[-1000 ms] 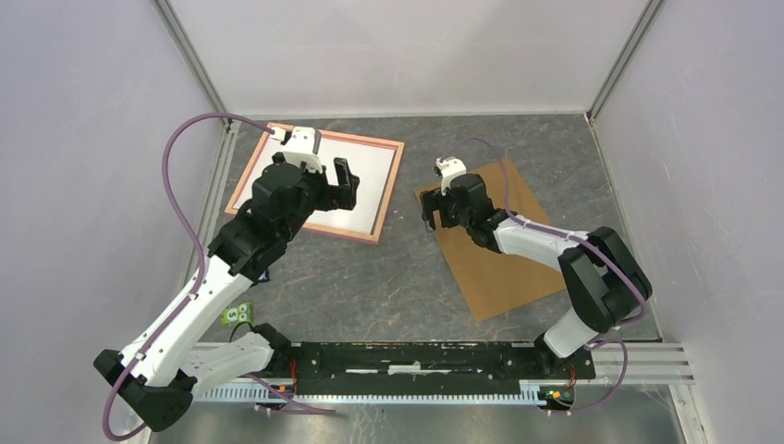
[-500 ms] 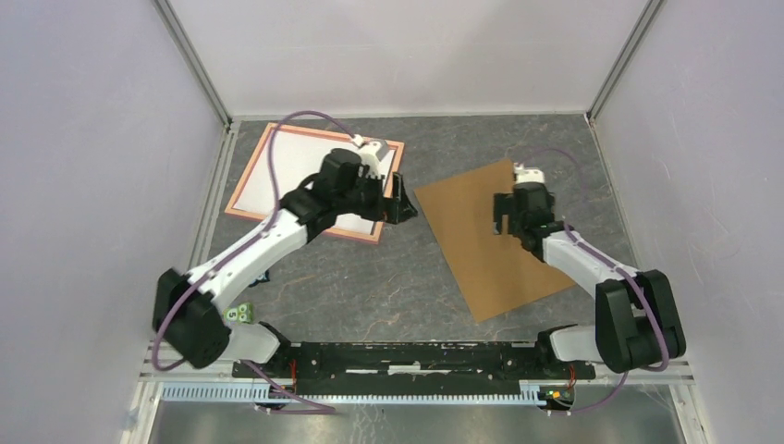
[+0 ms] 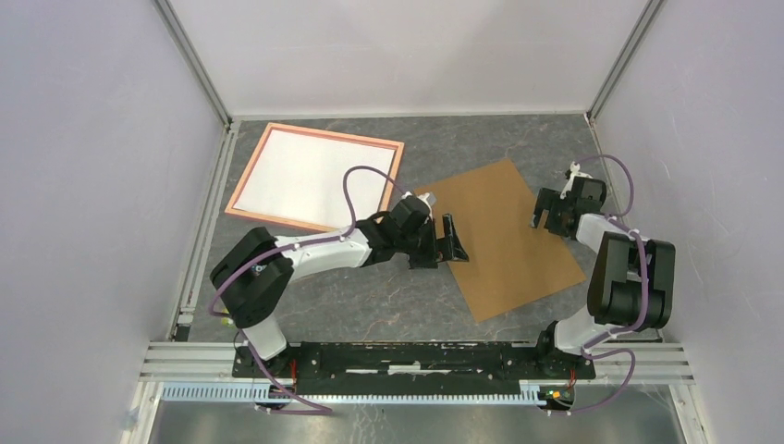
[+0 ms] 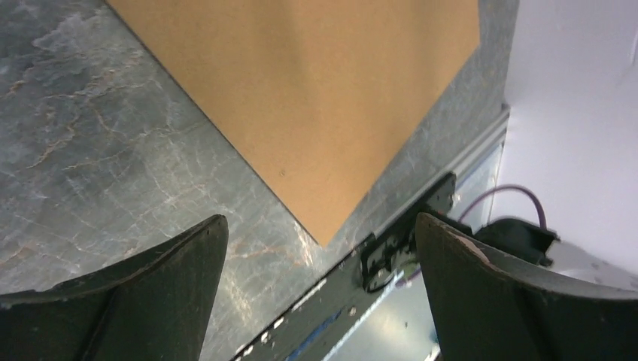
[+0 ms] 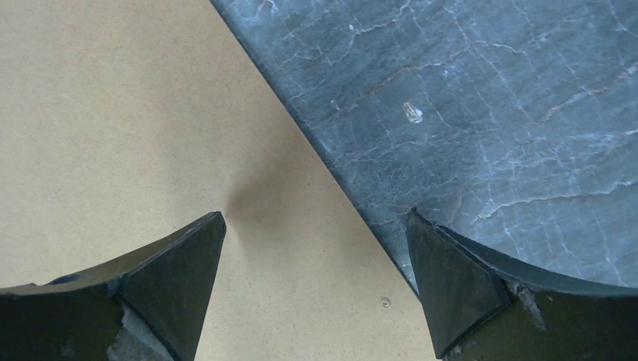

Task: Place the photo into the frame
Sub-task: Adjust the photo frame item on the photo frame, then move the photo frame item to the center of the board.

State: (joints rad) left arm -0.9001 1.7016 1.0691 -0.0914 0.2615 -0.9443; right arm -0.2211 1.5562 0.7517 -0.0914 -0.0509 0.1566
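The left gripper [image 3: 452,242] is released, its two dark fingers spread wide with nothing between them. It hangs low over the left edge of a flat, plain brown rectangular sheet. In the left wrist view the near corner of this sheet lies between the fingers, on the grey marbled table [image 3: 370,291]. The right gripper [image 3: 552,225] is spread wide and empty too. It stands above the right edge of the same sheet, and in the right wrist view that edge runs slantwise between its fingers. The sheet lies turned at an angle, right of the middle of the table.

The thin-bordered, salmon-pink rectangular frame [image 3: 247,169] lies flat at the far left, well apart from both grippers. A white rectangular sheet [image 3: 314,176] fills its inside. I take this for the frame's own backing, and the brown sheet for the photo lying with its back up, because no printed side is visible anywhere.

So, in my judgement, the photo is not yet seated, and the step in hand is to pick it up and put it into the frame. The next move calls for a grip on a thin, flat sheet that rests fully on the table. A finger must get under an edge, or the sheet must be slid until one edge is free. Then the sheet has to be turned to match the frame.
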